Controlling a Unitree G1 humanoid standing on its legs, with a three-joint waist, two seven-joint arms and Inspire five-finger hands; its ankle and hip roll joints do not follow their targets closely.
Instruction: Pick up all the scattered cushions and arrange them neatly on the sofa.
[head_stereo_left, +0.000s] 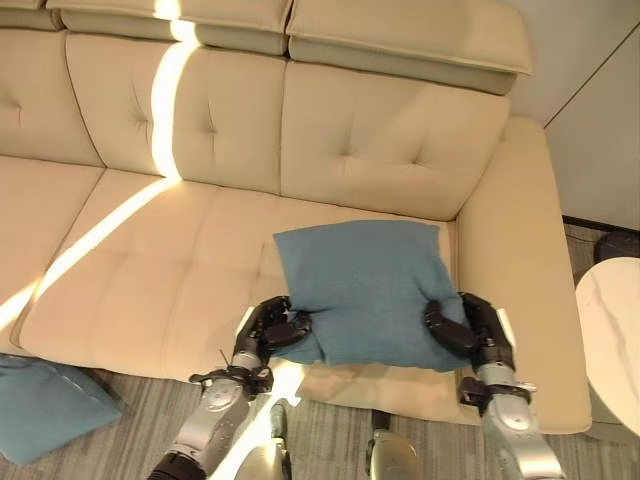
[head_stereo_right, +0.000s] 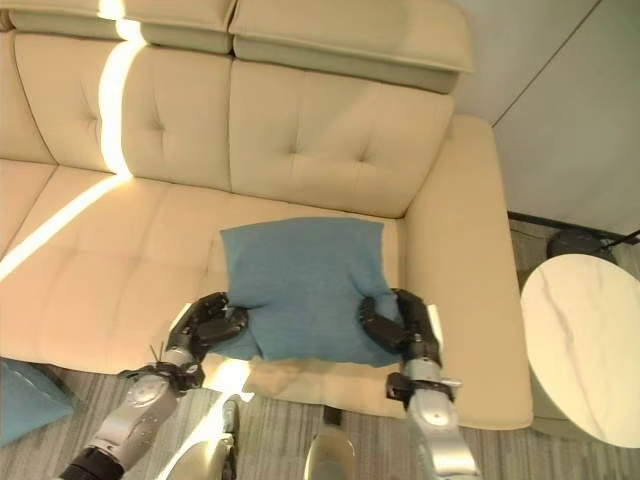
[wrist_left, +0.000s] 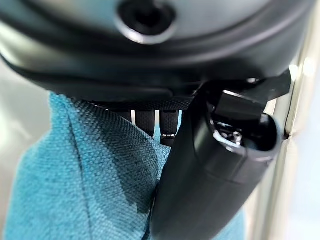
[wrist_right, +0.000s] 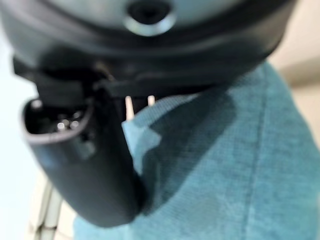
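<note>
Both hands grip one blue cushion (head_stereo_left: 368, 290) at the lower middle of the head views, where it is held above the seat of the cream sofa (head_stereo_left: 180, 250) beside the sofa's right armrest (head_stereo_left: 525, 270). Left hand (head_stereo_left: 272, 327) is curled round the cushion's lower left corner, its dark fingers wrapped onto the fabric and the thumb pressed against it; the left wrist view shows the thumb (wrist_left: 210, 185) lying over teal cloth that bunches beneath the palm. Right hand (head_stereo_left: 470, 330) clasps the cushion's lower right edge in the same way, fingers folded behind the fabric, and in the right wrist view its thumb (wrist_right: 85, 165) sits against the woven blue surface (wrist_right: 225, 165). The cushion hangs between the two hands, its far edge toward the tufted backrest (head_stereo_left: 390, 140) and its near edge close to the front lip of the seat. A second blue cushion (head_stereo_left: 45, 405) lies on the grey floor (head_stereo_left: 330, 440) at the lower left of the frame, just in front of the sofa's base and well apart from the held one. A bright band of sunlight (head_stereo_left: 165, 110) runs diagonally down the backrest and across the seat on the left. At the right edge stands a round white marble-patterned table (head_stereo_right: 580, 340), near the armrest but not touching it.
</note>
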